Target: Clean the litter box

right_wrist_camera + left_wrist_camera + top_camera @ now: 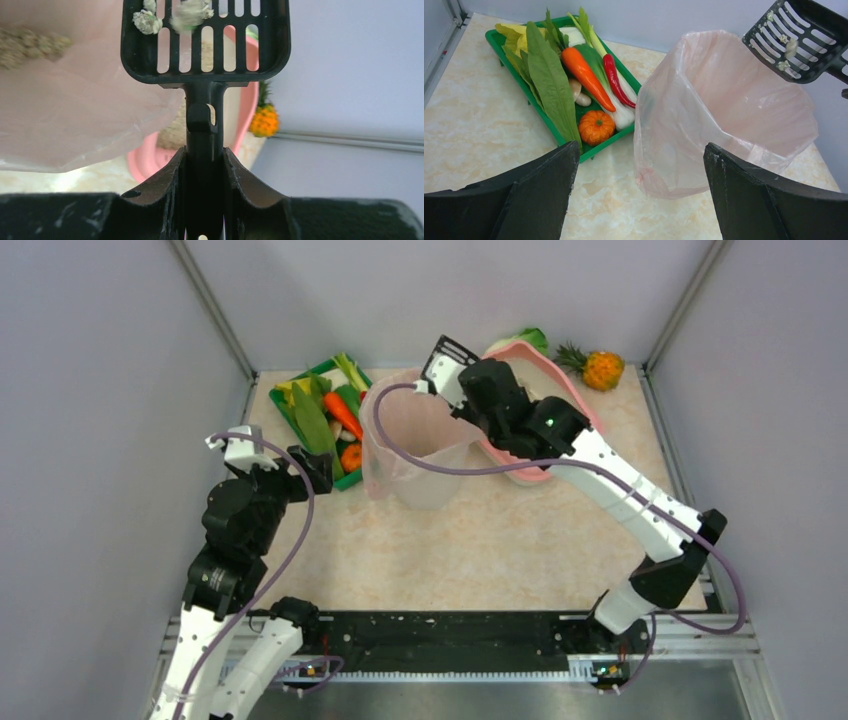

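Below, litter box (145, 161), right pincer (205, 172) gripping scoop (200, 79)

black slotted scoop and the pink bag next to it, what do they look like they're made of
Black slotted scoop: looks like rigid moulded plastic, matte, with even slots and a hanging hole in the handle. Translucent pink bag: probably thin plastic film, slightly glossy; it wrinkles and lets light through.
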